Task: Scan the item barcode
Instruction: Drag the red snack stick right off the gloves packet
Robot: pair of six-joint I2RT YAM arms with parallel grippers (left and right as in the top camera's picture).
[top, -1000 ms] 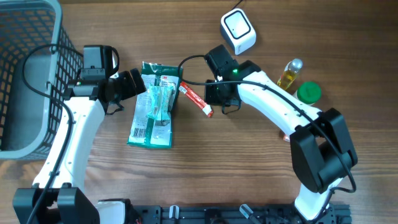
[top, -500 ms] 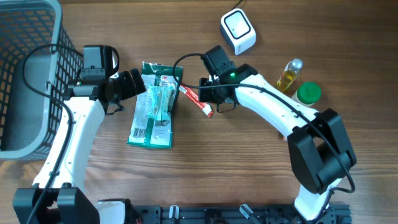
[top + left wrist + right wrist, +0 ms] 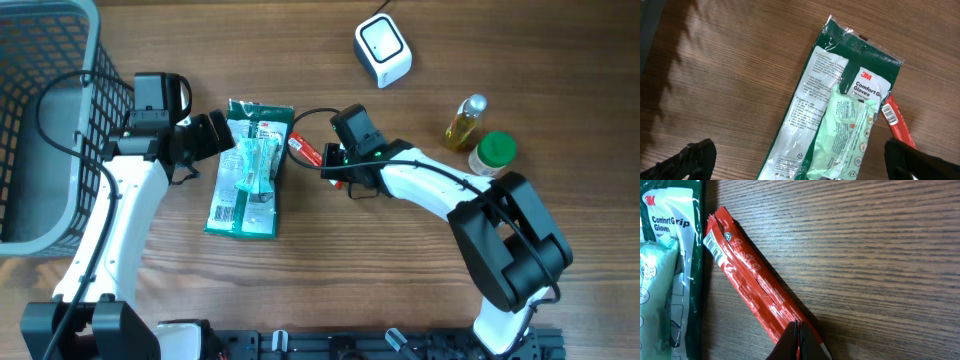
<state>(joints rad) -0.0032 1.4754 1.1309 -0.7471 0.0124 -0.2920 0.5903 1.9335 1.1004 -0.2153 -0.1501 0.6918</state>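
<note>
A grey mesh basket stands at the far left edge of the wooden worktop. A dark green pack of 3M Comfort Grip gloves lies flat near the middle, with its printed side up. On the right, a small bottle of yellow liquid is just beside a green-capped jar.

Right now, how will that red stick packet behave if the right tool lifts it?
The red stick packet looks thin and creased, so it will likely droop from the right tool pinching one end. Probably very light. Its glossy film may slip.
</note>
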